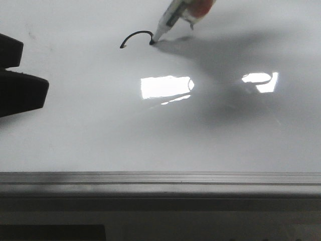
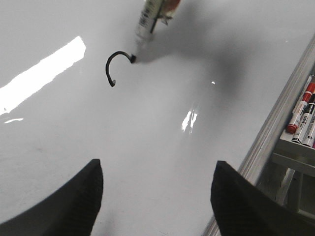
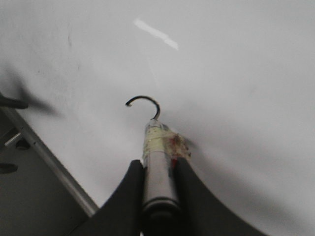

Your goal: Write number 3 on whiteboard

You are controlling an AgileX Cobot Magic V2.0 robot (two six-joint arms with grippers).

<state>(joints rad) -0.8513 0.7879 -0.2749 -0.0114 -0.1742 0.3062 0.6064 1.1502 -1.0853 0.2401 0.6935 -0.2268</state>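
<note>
One short black arc, the start of the number 3 (image 1: pixel 136 37), lies on the far part of the whiteboard (image 1: pixel 100 135), a thin curved line with a small hook at its free end. The marker (image 3: pixel 158 172), a pale cylinder wrapped in yellowish tape with a reddish smear, touches the arc's other end with its tip. The right tool (image 3: pixel 158 196) clamps the marker between two smooth dark curved fingers. The left tool (image 2: pixel 157 196) hangs over the glossy board, its matte black fingers spread wide, holding nothing. A ridged grey metal strip (image 1: pixel 160 179) edges the board's near side. Red and black markers (image 2: pixel 302 115) sit in a tray beside the board.
</note>
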